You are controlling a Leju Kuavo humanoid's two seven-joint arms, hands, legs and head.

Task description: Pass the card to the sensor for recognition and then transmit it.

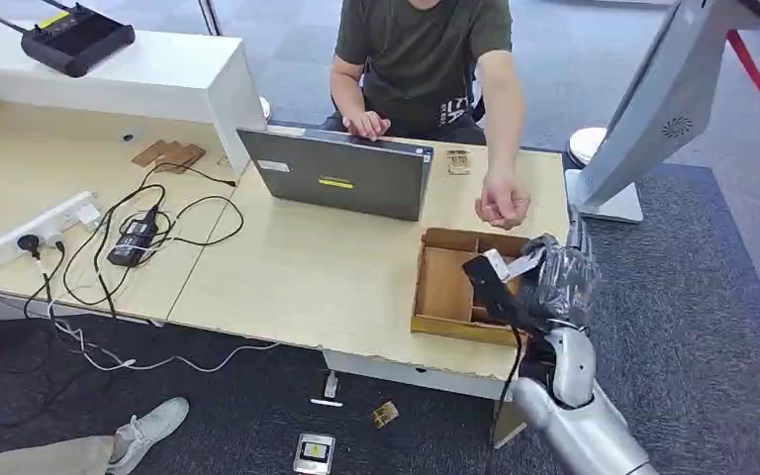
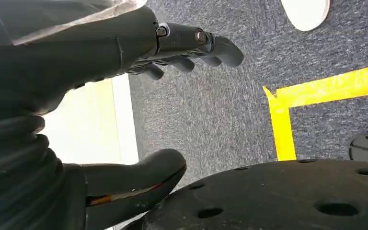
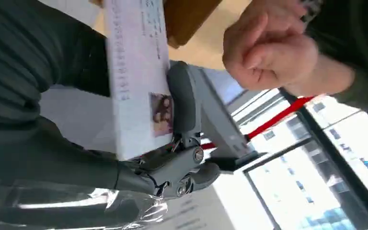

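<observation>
My right hand is raised over the right end of an open cardboard box at the desk's front right corner, and it holds a white card. In the right wrist view the card carries a small photo and lines of print, pinched between my thumb and the fingers behind it. A person's loosely closed hand hovers just beyond the card, also close in the right wrist view. A small, flat brown piece lies on the desk beside the laptop. My left hand hangs over the carpet, fingers apart and holding nothing.
A grey laptop stands mid-desk with the seated person behind it. A white stand rises at the right. A power strip and tangled cables lie on the left. Small items lie on the carpet below the desk.
</observation>
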